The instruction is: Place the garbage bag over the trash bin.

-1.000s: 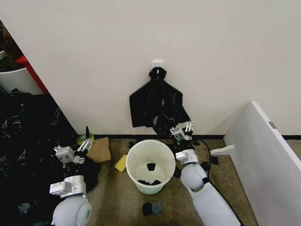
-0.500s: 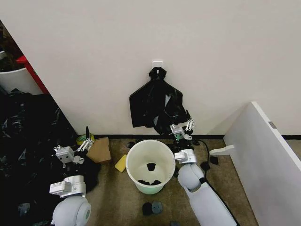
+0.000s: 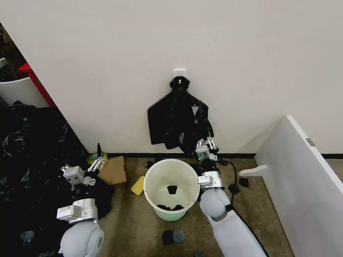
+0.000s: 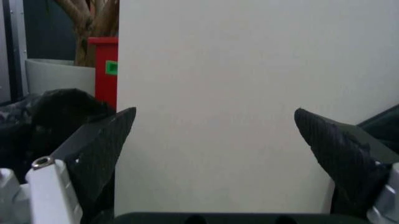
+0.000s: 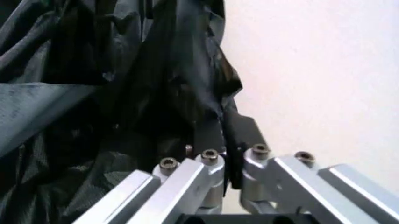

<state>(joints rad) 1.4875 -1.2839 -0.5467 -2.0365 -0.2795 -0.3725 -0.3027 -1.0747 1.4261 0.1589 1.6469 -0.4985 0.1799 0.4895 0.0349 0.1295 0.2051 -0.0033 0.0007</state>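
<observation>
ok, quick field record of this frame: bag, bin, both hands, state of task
garbage bag: black, hanging on the wall from a white hook, above and behind the bin
trash bin: upright on the floor, unlined, a few dark scraps inside
right hand: raised at the bag's lower right edge, fingers shut on a fold of the bag
left hand: open, low on the robot's left near a cardboard box, facing the wall, holding nothing
task state: bag not yet over the bin
</observation>
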